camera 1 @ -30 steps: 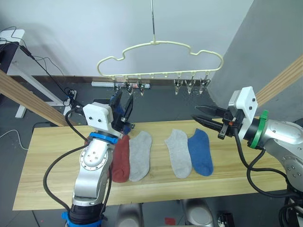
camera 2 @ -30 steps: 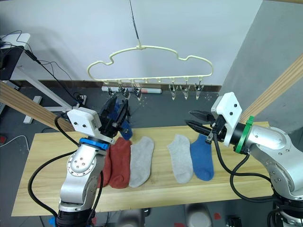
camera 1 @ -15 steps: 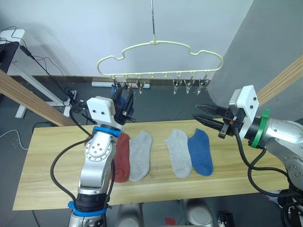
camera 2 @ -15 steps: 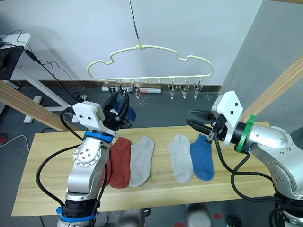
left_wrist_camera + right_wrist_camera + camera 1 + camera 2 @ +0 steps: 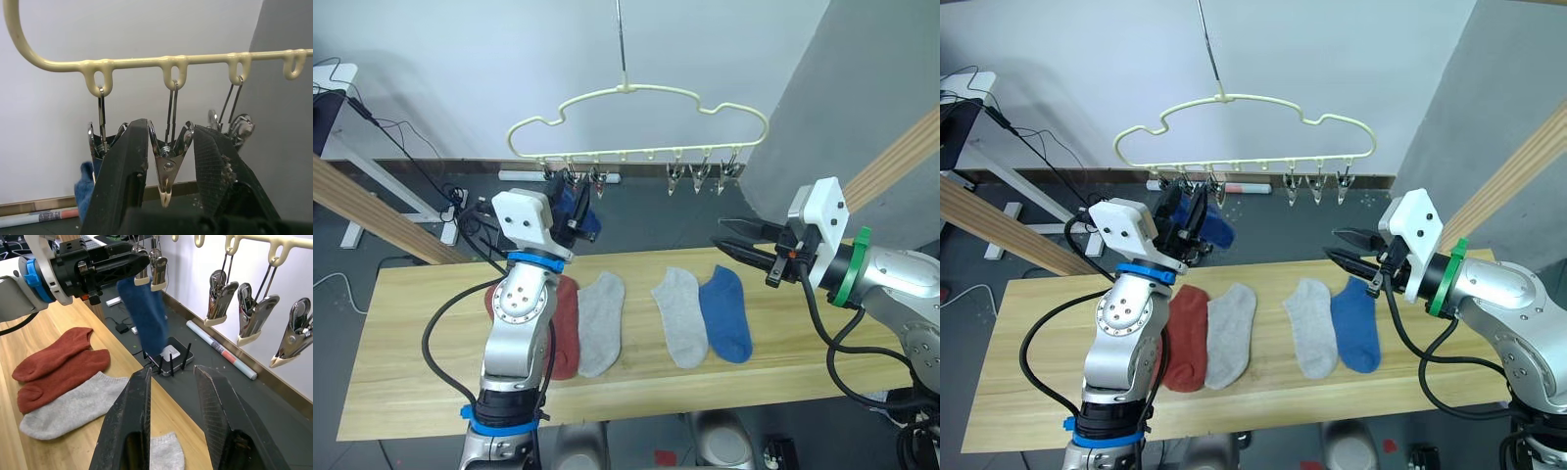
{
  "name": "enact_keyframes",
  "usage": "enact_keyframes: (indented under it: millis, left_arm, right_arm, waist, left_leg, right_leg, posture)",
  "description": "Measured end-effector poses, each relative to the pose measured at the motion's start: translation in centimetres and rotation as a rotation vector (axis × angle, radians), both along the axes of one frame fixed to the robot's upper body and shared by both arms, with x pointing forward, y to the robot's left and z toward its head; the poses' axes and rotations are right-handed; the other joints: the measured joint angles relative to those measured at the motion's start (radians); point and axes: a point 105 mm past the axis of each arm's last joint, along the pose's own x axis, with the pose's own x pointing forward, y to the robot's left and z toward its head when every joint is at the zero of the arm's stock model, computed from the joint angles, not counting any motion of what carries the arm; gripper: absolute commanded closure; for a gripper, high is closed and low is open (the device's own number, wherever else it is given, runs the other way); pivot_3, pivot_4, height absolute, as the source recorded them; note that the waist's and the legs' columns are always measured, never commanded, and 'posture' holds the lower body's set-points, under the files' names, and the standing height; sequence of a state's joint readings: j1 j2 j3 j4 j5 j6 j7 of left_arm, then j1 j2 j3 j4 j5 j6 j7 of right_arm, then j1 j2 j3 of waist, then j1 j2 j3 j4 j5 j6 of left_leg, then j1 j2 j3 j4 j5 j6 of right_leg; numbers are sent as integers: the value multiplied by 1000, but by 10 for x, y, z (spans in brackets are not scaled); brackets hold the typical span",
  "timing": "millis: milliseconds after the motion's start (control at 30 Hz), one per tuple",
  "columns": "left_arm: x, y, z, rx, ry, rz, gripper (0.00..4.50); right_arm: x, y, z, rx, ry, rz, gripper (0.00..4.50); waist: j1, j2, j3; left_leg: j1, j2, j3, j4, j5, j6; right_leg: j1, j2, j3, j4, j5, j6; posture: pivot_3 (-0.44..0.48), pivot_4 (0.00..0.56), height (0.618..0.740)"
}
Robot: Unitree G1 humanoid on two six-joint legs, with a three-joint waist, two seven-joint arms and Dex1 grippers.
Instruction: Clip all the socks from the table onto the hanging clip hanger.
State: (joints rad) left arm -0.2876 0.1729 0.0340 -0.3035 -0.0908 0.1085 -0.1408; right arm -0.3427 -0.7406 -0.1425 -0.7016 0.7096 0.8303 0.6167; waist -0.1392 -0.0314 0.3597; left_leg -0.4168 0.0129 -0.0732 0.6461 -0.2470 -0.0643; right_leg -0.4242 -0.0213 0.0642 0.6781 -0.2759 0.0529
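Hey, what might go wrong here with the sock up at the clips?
The left hand straddles one metal clip while the blue sock hangs from a neighbouring clip; pulling away could snag that clip and swing the clip hanger. The sock's grip looks shallow, so a jolt might drop it.

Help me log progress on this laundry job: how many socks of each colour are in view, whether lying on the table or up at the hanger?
Rust-red socks: 2
Light grey socks: 2
Blue socks: 2, one on the table, one hanging at the clip hanger
Total: 6
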Motion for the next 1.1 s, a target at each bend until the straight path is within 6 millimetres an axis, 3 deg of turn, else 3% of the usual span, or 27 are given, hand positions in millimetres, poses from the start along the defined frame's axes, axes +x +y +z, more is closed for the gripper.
enact_keyframes:
  millis: [400, 633, 867, 967, 1100]
  left_arm:
    - [2, 2, 0, 2, 8, 25, 2896]
    - [2, 2, 0, 4, 7, 28, 4171]
    - [2, 2, 0, 6, 7, 29, 4258]
    - [2, 3, 1, 10, 5, 31, 4258]
    - [1, 9, 2, 28, -1, 45, 4258]
  right_arm:
    - [-2, 1, 1, 12, 9, 13, 3061]
    - [-2, 2, 1, 12, 12, 17, 3061]
    - [-3, 0, -3, 3, 25, 14, 3061]
    - [2, -12, -19, -52, 42, -86, 2530]
    - [9, -38, -63, -133, 119, -306, 1143]
  waist:
    - [-1, 0, 0]
    - [-1, 0, 0]
    - [0, 0, 0]
    - [0, 0, 0]
    - [1, 0, 0]
  left_leg:
    - [0, 0, 0, 0, 0, 0]
    - [0, 0, 0, 0, 0, 0]
    - [0, 0, 0, 0, 0, 0]
    - [0, 0, -1, 0, 0, 0]
    - [0, 0, 0, 0, 0, 0]
  right_leg:
    - [0, 0, 0, 0, 0, 0]
    - [0, 0, 0, 0, 0, 0]
    - [0, 0, 0, 0, 0, 0]
    - [0, 0, -1, 0, 0, 0]
    - [0, 0, 0, 0, 0, 0]
  posture:
    - [-282, 379, 740]
    - [-281, 380, 740]
    - [-281, 380, 740]
    - [-281, 380, 740]
    - [-267, 386, 740]
